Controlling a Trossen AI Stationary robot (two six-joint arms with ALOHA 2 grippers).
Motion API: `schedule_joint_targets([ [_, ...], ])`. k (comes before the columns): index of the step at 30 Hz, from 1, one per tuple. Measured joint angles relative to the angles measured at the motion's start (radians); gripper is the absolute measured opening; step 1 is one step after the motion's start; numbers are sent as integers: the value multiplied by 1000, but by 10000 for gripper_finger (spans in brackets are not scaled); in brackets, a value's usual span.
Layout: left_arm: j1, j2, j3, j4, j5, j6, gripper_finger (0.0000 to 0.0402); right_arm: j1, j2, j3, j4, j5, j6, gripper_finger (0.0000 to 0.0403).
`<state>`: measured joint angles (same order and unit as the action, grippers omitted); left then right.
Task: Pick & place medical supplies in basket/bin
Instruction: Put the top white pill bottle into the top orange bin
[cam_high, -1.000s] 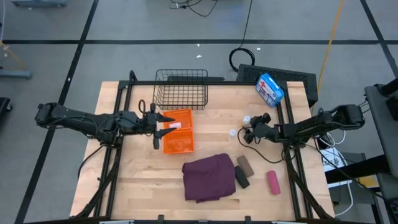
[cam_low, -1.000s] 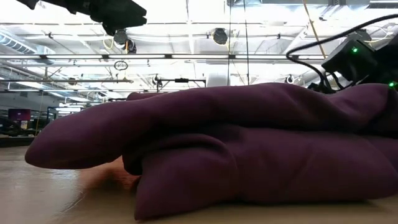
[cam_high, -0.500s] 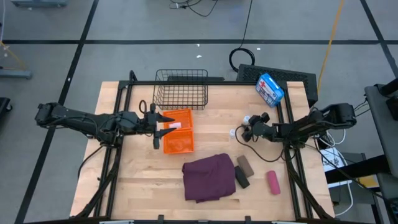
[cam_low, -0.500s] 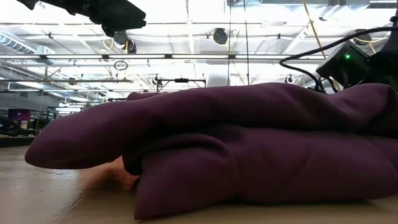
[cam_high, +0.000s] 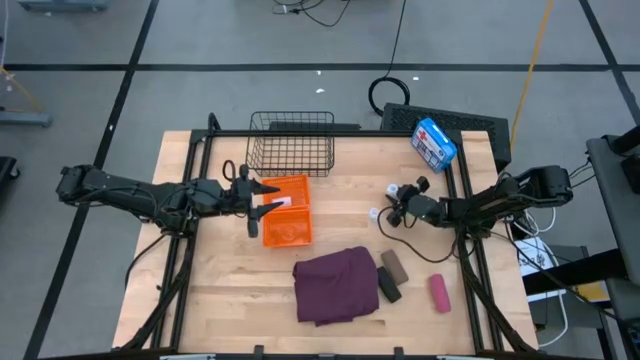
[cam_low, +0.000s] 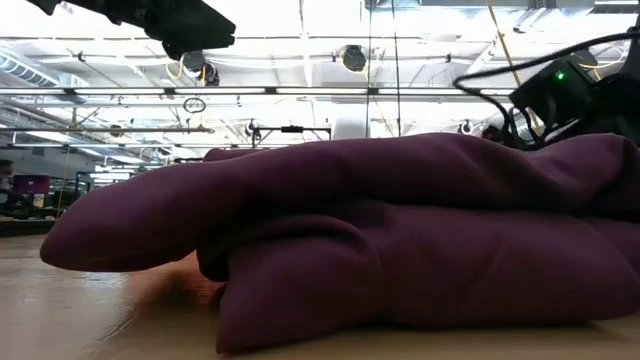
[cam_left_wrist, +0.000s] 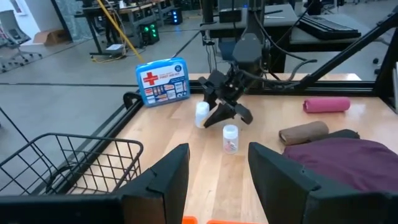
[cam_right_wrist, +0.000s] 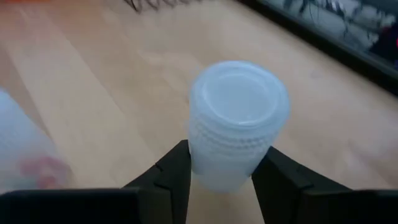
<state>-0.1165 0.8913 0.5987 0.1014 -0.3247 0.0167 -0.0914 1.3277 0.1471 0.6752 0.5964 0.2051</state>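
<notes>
My right gripper (cam_high: 392, 203) is shut on a small white vial (cam_right_wrist: 236, 121) at the table's right middle. A second vial (cam_left_wrist: 230, 137) stands on its base close by. My left gripper (cam_left_wrist: 217, 155) hangs open above the orange bin (cam_high: 290, 228), nothing between its fingers. The black wire basket (cam_high: 290, 145) stands behind the bin. At the near middle the maroon cloth (cam_high: 335, 285) lies in a heap, with the brown roll (cam_high: 393, 264), black roll (cam_high: 388, 287) and pink roll (cam_high: 438, 293) lying on the table to its right. My right gripper pinches the vial between its two fingers, one on each side of the ribbed wall (cam_right_wrist: 198, 155) just under the lid. The fingers (cam_right_wrist: 283, 177) come slanting down from the table's right. The vial (cam_left_wrist: 202, 114) is upright; its base seems to rest on the table.
A blue-and-white box with a red cross (cam_high: 434, 142) lies at the far right corner. A small white thing (cam_high: 279, 203) shows in the bin's far compartment. In the low view the cloth (cam_low: 350, 250) fills much of the picture's lower part. Bare wood lies at the near left.
My right gripper has moved a little toward the table's left and far side, and its fingers have drawn in around the vial. My left arm has kept still.
</notes>
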Motion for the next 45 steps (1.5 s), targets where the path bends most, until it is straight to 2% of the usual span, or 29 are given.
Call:
schedule_joint_targets([
  [6,0,2,0,9,-1,-88,175,0,0,0,194,-130,-103,127],
  [10,0,22,0,70,-1,-167,175,0,0,16,284,-225,-155,127],
  [14,3,44,55,66,-7,-255,175,1,-13,112,186,-328,-182,127],
  [18,5,109,149,-69,-18,-309,175,17,-21,254,-35,-409,-245,127],
  [23,5,258,307,-249,-17,-316,175,57,-22,394,-219,-418,-327,127],
  [31,5,550,609,-447,24,-269,175,120,-22,440,-231,-416,-372,125],
  [38,5,734,808,-465,131,-187,175,175,-21,440,-232,-415,-357,125],
  [45,5,843,865,-424,219,-138,175,227,-22,440,-232,-413,-348,125],
])
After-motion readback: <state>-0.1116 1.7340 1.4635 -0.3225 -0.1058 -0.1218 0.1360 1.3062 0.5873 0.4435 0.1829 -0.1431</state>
